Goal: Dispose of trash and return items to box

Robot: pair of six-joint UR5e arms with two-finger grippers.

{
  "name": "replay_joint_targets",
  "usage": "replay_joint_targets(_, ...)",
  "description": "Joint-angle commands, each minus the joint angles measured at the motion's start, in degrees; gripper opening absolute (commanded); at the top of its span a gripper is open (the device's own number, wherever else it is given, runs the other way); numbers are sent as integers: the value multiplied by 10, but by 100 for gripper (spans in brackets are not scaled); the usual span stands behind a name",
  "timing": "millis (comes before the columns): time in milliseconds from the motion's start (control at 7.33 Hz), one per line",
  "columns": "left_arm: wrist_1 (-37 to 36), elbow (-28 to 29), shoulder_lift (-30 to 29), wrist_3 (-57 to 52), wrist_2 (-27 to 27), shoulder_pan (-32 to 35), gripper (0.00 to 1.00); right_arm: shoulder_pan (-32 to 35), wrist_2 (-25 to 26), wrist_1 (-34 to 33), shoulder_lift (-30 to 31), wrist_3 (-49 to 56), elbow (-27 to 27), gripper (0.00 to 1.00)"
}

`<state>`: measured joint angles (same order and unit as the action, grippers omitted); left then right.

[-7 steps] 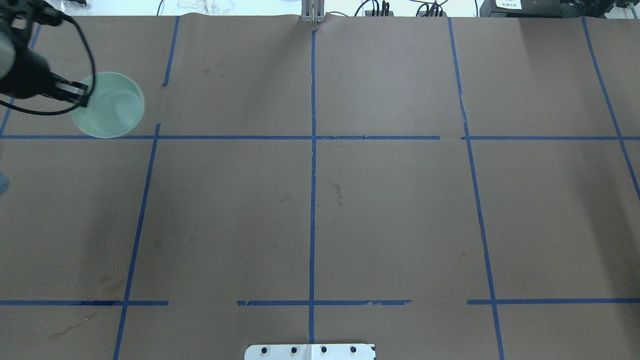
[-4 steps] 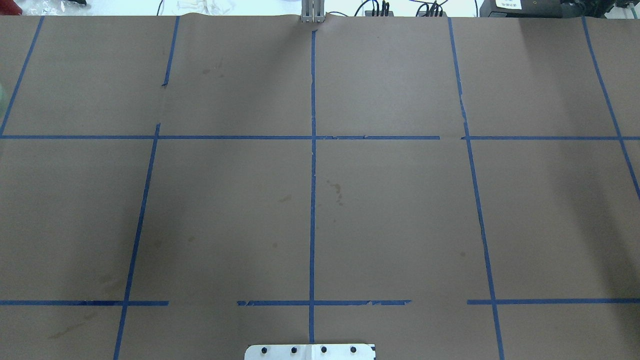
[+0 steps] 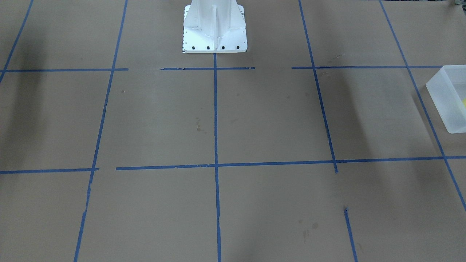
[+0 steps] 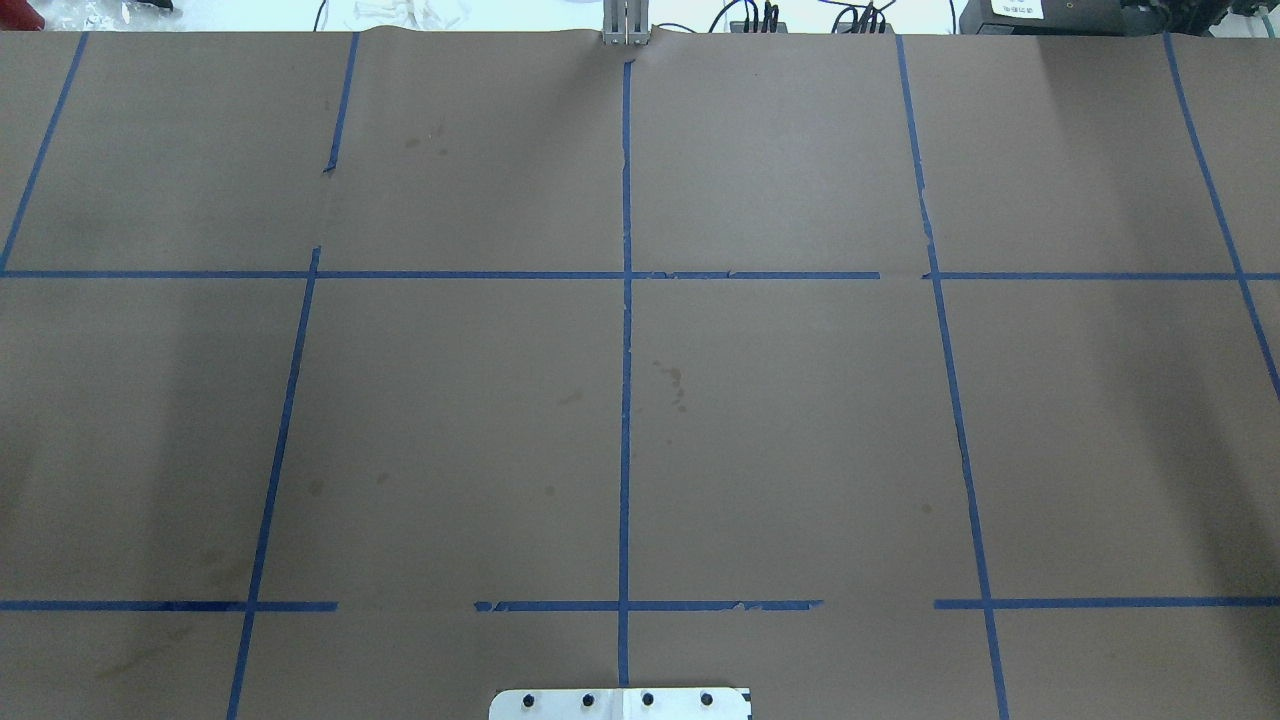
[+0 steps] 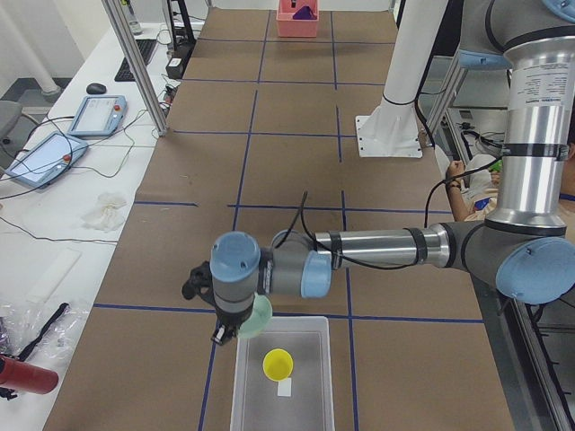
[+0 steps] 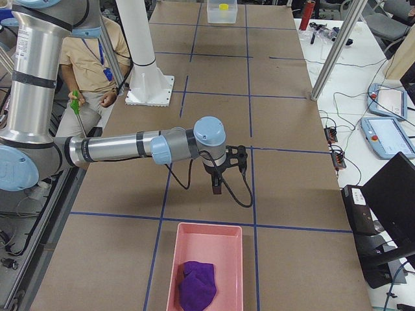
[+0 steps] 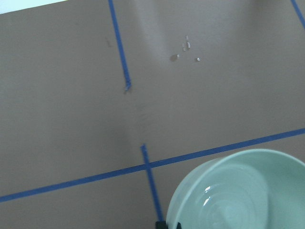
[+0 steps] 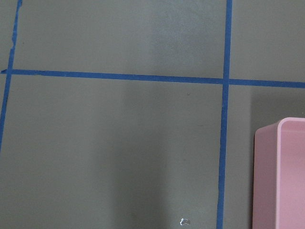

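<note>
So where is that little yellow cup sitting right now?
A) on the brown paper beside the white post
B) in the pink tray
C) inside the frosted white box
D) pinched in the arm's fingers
C: the yellow cup sits inside the frosted box; the pink tray holds only a purple cloth, and the left arm's fingers grip the green bowl.

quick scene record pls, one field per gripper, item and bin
left gripper: shut on bowl rim
bowl: mint, empty, held by the box's corner
box: frosted, cup inside
cup: yellow, in box
right gripper: hovers near pink bin, open or shut unclear
pink bin: holds purple cloth
</note>
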<state>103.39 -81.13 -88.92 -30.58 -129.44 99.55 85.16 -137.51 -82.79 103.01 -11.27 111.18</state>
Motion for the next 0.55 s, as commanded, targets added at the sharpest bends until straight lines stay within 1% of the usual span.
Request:
replay_joint_targets(0,108,131,16,-13,3,42,0,-3,-1,0,1,-2,0,100)
replay_joint_targets(136,108,144,19,8,4,45,0,-3,-2,0,1,-1,0,100)
replay_joint_targets(273,110,162,19,16,4,65,0,-3,-2,0,3,-1,2,100)
replay_joint_targets(409,110,166,19,20,4,69,0,-3,-2,0,3,-1,4,100)
